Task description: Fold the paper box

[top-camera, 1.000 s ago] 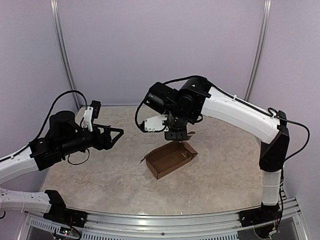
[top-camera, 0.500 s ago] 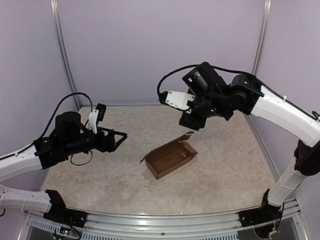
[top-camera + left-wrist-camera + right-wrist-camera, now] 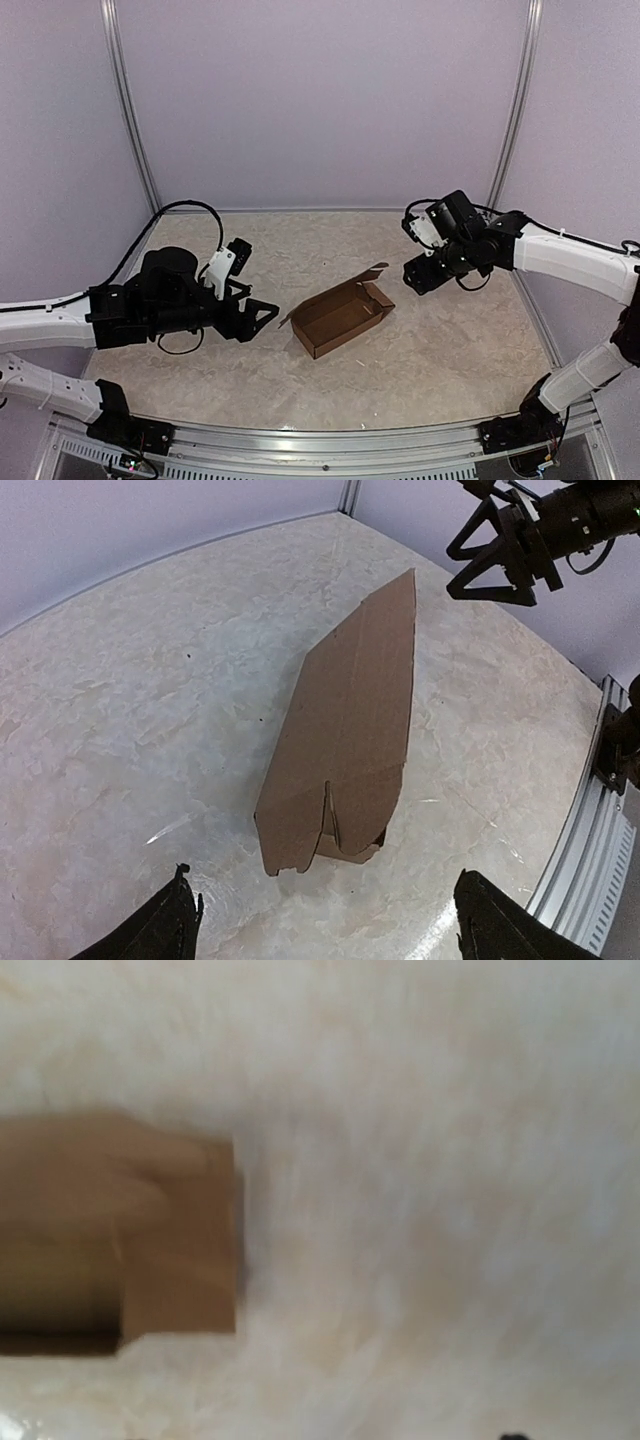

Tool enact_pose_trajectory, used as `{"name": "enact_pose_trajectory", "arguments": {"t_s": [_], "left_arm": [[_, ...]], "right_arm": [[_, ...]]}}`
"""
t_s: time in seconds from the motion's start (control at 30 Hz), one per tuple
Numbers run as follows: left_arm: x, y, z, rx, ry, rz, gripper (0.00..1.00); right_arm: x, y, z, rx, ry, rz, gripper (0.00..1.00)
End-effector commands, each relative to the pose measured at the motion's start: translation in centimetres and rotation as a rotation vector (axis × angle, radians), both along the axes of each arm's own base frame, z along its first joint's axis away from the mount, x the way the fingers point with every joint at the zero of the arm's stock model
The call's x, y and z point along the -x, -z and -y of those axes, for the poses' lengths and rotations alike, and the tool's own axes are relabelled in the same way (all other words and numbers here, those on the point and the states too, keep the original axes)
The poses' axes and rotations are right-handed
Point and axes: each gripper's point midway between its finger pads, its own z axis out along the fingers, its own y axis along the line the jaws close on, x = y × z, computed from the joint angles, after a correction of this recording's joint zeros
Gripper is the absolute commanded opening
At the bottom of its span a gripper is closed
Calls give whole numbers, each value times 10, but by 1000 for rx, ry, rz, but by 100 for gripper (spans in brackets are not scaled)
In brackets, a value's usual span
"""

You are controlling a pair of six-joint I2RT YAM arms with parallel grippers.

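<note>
From the top view, the paper box (image 3: 338, 318) lies on the table (image 3: 440, 345) near its centre, its long axis running from 8 o'clock to 2 o'clock. The left gripper (image 3: 268, 315) hangs at the box's 9 o'clock, just beside that end and apart from it, with its arm stretching off toward 9 o'clock. The right gripper (image 3: 413, 277) is at the box's 2 o'clock, near that end, not touching. A rail (image 3: 320, 442) runs along the table's edge at 6 o'clock, and the back wall (image 3: 320, 100) stands at 12 o'clock.
</note>
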Motion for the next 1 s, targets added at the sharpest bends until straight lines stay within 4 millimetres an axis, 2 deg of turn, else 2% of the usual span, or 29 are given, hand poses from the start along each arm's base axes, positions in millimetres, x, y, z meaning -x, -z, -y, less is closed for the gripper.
{"name": "enact_pose_trajectory", "arguments": {"t_s": [0.0, 0.1, 0.17, 0.37, 0.57, 0.67, 0.97], "left_arm": [[-10, -4, 8, -101, -25, 72, 86], [-14, -8, 21, -147, -13, 87, 86], [-18, -2, 33, -189, 4, 85, 85], [-22, 0, 59, -223, 57, 77, 85], [-27, 8, 77, -291, 89, 71, 81], [-30, 9, 84, -327, 97, 77, 78], [-40, 30, 96, -446, 102, 70, 62]], "right_arm": [[-4, 7, 5, -295, 130, -39, 74], [-4, 28, 11, -376, 165, -87, 75], [-2, 37, 11, -409, 166, -107, 75], [1, 53, 15, -434, 190, -130, 75], [0, 66, 21, -445, 238, -127, 75], [-2, 71, 23, -456, 254, -130, 75], [-2, 83, 23, -475, 265, -149, 75]]}}
